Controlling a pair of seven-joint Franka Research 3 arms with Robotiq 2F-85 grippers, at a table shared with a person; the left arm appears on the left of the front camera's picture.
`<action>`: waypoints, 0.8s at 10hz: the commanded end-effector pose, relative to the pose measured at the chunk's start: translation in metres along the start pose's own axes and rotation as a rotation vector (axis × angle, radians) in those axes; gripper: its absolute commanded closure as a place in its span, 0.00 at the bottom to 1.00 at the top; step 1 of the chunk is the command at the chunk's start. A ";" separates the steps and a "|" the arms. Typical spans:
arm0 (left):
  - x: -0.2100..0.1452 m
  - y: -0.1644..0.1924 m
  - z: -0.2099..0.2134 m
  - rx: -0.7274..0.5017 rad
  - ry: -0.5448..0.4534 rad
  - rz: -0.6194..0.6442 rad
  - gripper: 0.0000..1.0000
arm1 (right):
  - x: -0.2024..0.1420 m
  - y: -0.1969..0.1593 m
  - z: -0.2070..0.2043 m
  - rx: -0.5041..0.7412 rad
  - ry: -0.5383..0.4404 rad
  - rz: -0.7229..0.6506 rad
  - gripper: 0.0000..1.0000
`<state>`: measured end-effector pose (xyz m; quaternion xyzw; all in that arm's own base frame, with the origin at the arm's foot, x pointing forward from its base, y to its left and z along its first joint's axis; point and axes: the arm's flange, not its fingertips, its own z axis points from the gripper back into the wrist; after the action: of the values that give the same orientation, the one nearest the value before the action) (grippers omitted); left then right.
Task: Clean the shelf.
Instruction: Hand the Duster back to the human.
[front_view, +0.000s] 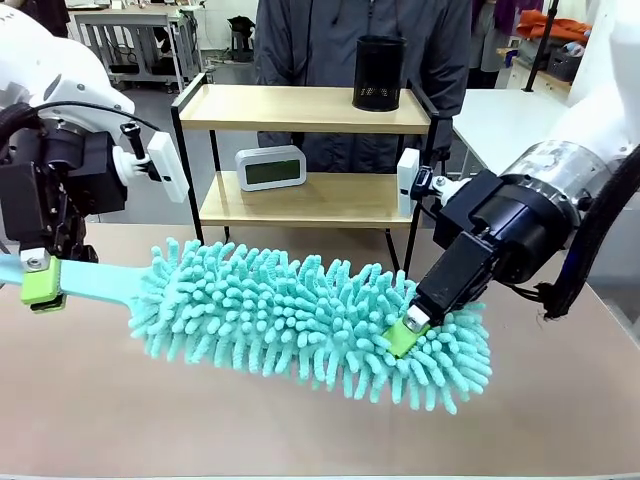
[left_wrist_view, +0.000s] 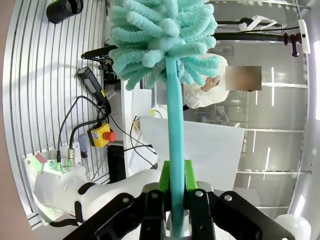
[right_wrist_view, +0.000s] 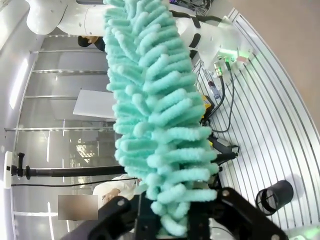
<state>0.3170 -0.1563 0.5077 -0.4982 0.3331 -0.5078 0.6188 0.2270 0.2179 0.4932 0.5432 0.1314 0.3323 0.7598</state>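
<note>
Left claw (front_view: 38, 283) clamped on duster (front_view: 310, 325) handle, right claw (front_view: 408, 333) pinching its fluffy tip, probably to steady the floppy head above the tabletop (front_view: 300, 430). Shelf (front_view: 305, 150) stands just behind, still undusted.

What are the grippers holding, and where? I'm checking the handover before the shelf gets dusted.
Both hold the teal duster: left gripper clamps its flat handle, right gripper pinches the fluffy head near its tip.

White arms, black wrist housings, black cables; black hands (front_view: 412, 328), green pads.
</note>
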 end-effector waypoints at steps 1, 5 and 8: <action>-0.003 -0.007 0.007 -0.008 0.013 0.005 0.88 | -0.004 -0.007 0.001 0.007 0.002 0.020 1.00; -0.010 -0.005 0.014 0.047 -0.074 0.004 0.00 | -0.004 -0.008 0.005 0.000 0.008 0.021 1.00; -0.072 -0.002 0.054 0.086 -0.414 -0.008 0.00 | -0.018 -0.006 0.035 0.049 0.022 0.024 1.00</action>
<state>0.3476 -0.0992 0.5164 -0.5344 0.2354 -0.4488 0.6765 0.2323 0.1992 0.4946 0.5496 0.1374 0.3266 0.7565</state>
